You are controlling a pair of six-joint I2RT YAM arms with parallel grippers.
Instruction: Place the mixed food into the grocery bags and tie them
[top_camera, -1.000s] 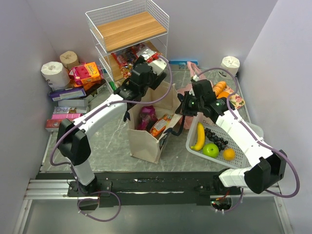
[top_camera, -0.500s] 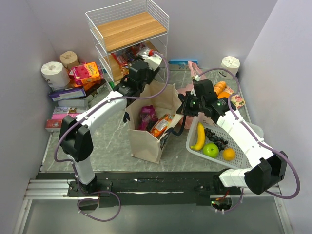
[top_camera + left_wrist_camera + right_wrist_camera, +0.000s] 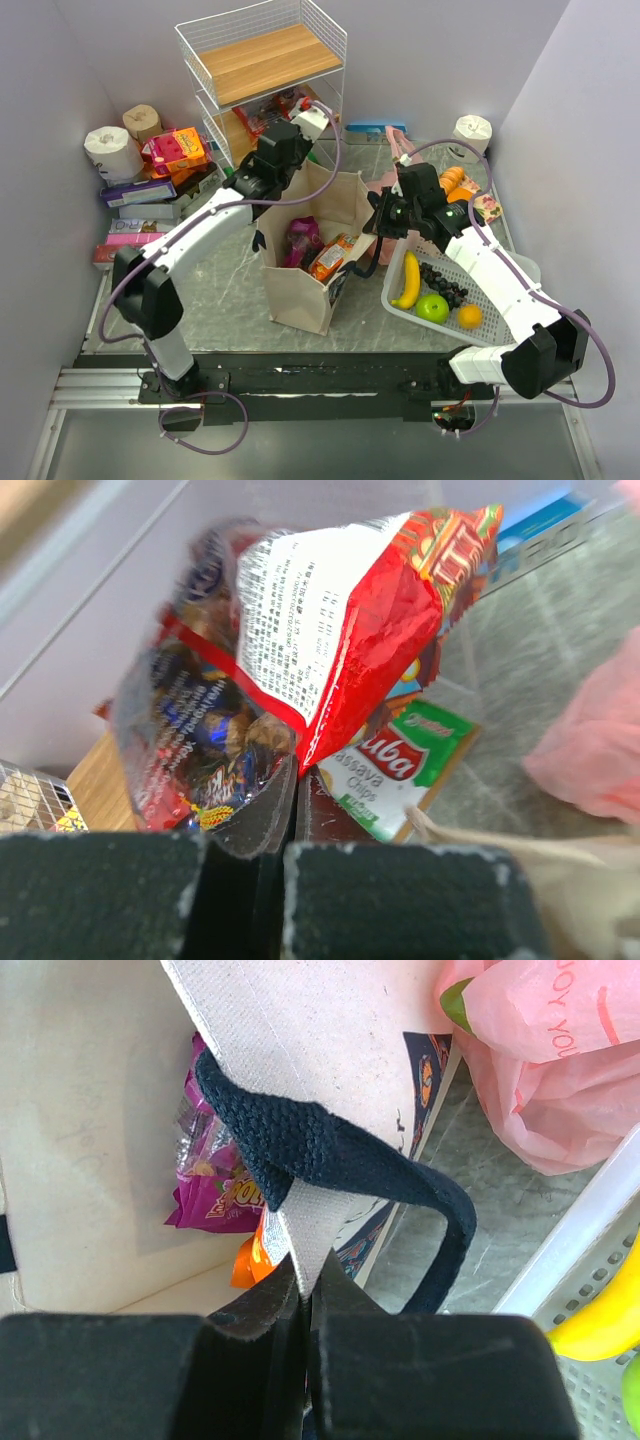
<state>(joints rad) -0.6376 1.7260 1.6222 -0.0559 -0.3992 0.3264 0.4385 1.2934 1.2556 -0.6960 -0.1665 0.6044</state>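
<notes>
My left gripper [image 3: 297,112] is at the wire shelf's middle level. In the left wrist view it [image 3: 292,800] is shut on the lower edge of a red snack packet [image 3: 340,620] that lies against a clear bag of wrapped sweets [image 3: 200,730]. The beige canvas tote [image 3: 300,290] stands open at mid-table with a purple packet [image 3: 302,240] and an orange packet [image 3: 328,257] inside. My right gripper [image 3: 372,222] [image 3: 305,1285] is shut on the tote's rim [image 3: 300,1050], beside its dark strap handle [image 3: 330,1150]. The pink plastic bag [image 3: 560,1070] lies just behind.
A white basket [image 3: 522,268] on the right holds a banana [image 3: 408,280], grapes [image 3: 443,282], a green apple [image 3: 432,307] and an orange [image 3: 469,316]. The wire shelf [image 3: 265,60] stands at the back. Toilet-paper rolls [image 3: 105,150] and boxes [image 3: 150,190] crowd the left. A cassava chips box [image 3: 400,765] lies under the packets.
My left gripper has moved only slightly at the shelf and has gone from open to shut on the red packet. The right arm has not moved.
</notes>
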